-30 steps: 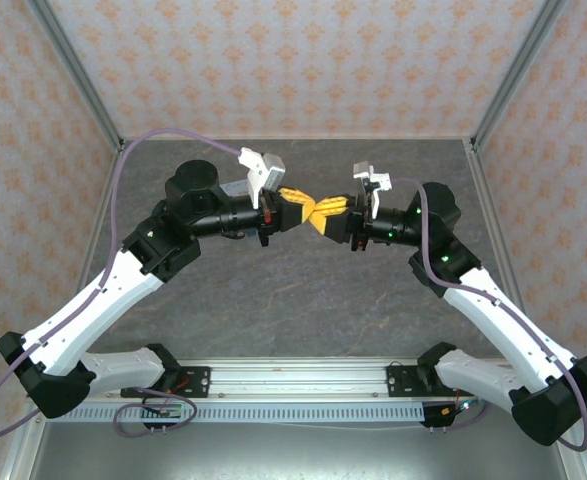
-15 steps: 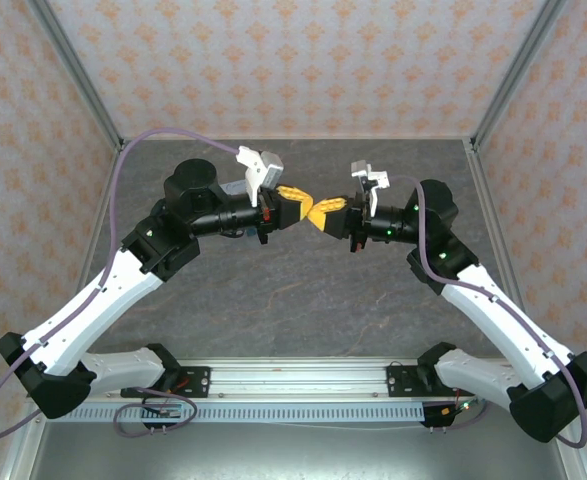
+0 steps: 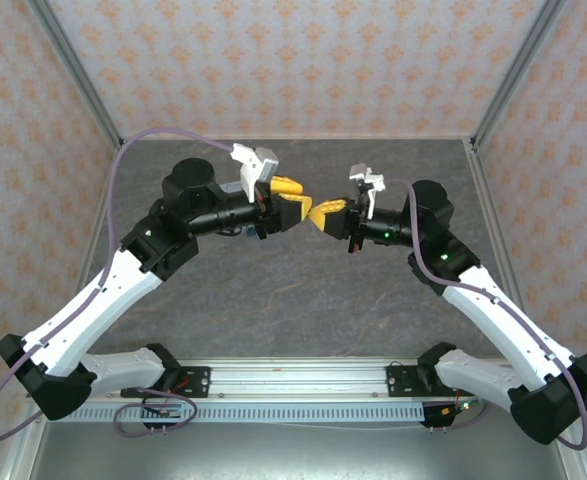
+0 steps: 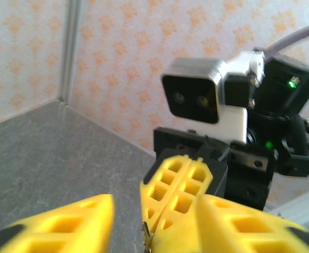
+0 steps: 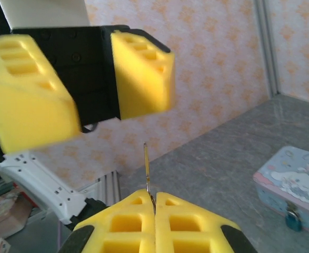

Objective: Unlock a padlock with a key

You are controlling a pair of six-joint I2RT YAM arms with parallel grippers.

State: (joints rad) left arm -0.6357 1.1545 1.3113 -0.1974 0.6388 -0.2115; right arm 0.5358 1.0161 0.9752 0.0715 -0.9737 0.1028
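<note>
My right gripper (image 5: pixel 154 203) is shut on the key (image 5: pixel 146 167), a thin metal blade that sticks straight out from between its fingertips. Facing it, my left gripper (image 4: pixel 155 211) stands open, with one yellow finger (image 4: pixel 65 224) on each side of the right gripper's closed tips. The key (image 4: pixel 146 235) shows as a small sliver at those tips. From above, the left gripper (image 3: pixel 291 200) and right gripper (image 3: pixel 323 214) meet tip to tip above the table's middle. The small dark teal padlock (image 5: pixel 291 217) hangs on the front of a pale-blue tin (image 5: pixel 293 184) on the table.
The grey stone-patterned table (image 3: pixel 303 290) is enclosed by orange-patterned walls with metal corner posts (image 3: pixel 73 75). Both arms are raised above the table top. The tin lies low at the right of the right wrist view.
The left gripper's fingers have spread apart and its wrist has turned. The right gripper, still holding the key, has shifted slightly left towards it.
</note>
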